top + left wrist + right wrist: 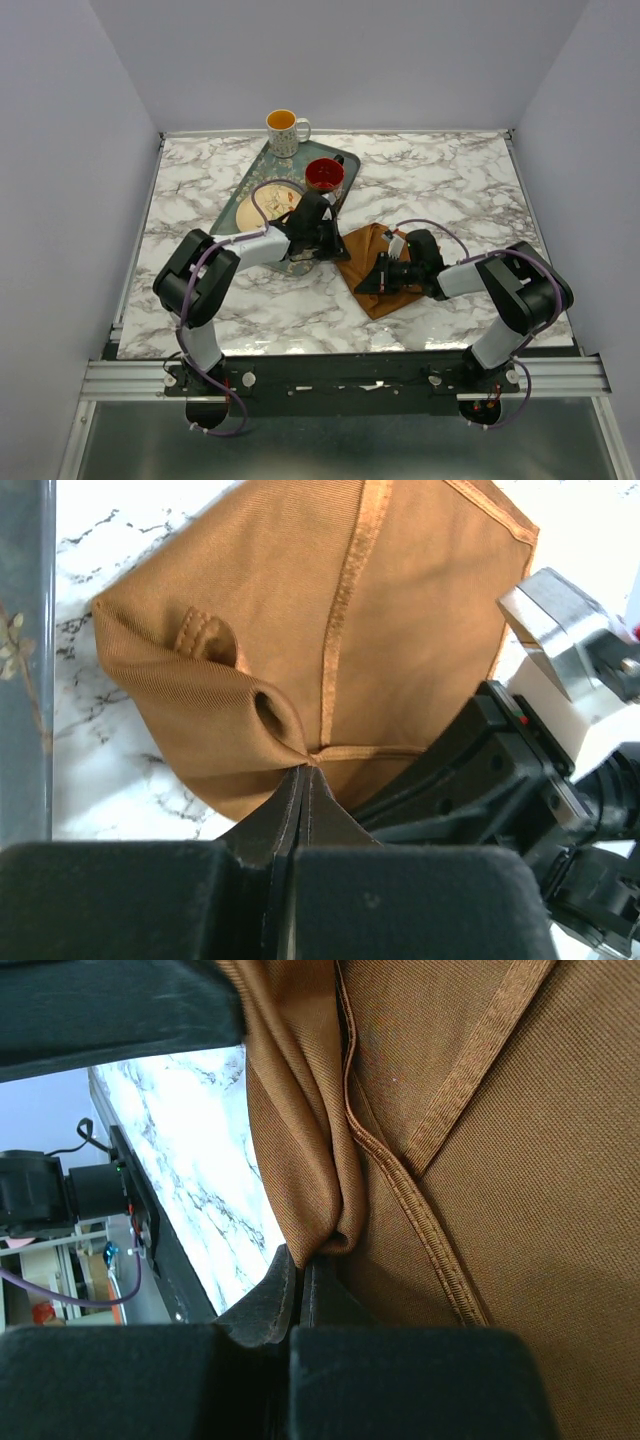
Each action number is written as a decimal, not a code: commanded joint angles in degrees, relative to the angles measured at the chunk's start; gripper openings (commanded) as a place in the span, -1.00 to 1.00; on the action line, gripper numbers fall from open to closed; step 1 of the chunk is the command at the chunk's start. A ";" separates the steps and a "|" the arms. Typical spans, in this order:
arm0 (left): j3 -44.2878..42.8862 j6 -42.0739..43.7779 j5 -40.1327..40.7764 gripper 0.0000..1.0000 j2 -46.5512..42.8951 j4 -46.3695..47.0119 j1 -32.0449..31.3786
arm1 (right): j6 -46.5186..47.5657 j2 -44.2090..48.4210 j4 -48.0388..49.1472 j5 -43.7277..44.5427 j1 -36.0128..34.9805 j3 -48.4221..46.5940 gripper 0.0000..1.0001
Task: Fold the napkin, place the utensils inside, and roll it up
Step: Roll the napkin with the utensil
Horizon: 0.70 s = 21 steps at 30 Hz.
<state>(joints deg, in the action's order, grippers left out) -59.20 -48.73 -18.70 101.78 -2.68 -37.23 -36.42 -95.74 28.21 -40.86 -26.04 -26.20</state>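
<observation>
The white, grey-veined marble tabletop [200,200] carried a dark green patterned tray [240,190] at the far left. The large rust-brown cloth napkin [362,248] lay crumpled on the bare marble just right of it, between the two arms. The folding step looked to be in hand, with the cloth not yet squared up. The left gripper [303,770] was clenched on a bunched pinch of the napkin where a hemmed edge met a pucker. The right gripper [297,1260] was likewise clamped tight on a fold at the napkin's near side. The slim silvery utensils could not be made out, so placing and rolling seemed some way off. The next move probably called for both arms to lift and draw apart together, keeping tension even so that neither thin pinch slipped free.
</observation>
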 commanded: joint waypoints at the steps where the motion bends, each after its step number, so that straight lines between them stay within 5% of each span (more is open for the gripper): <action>1: -2.05 0.30 -1.17 -0.98 3.42 0.92 0.14 | 3.11 -2.78 -10.19 4.21 -0.06 1.68 -0.99; 10: -2.94 1.18 0.68 -1.00 6.85 0.83 1.02 | 3.38 -2.87 -12.03 4.56 -0.06 0.97 -0.94; 17: -2.41 0.65 2.79 -1.00 8.87 -0.75 1.20 | 4.43 2.22 -20.11 8.34 -0.15 -1.92 -0.38; 21: -1.89 0.39 4.02 -1.00 9.93 -1.28 1.20 | 7.24 6.09 -29.68 14.30 -0.59 -6.04 -0.23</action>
<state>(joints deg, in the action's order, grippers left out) -61.82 -49.08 -18.52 109.38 -1.67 -36.58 -34.48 -91.88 16.47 -38.00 -26.20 -29.58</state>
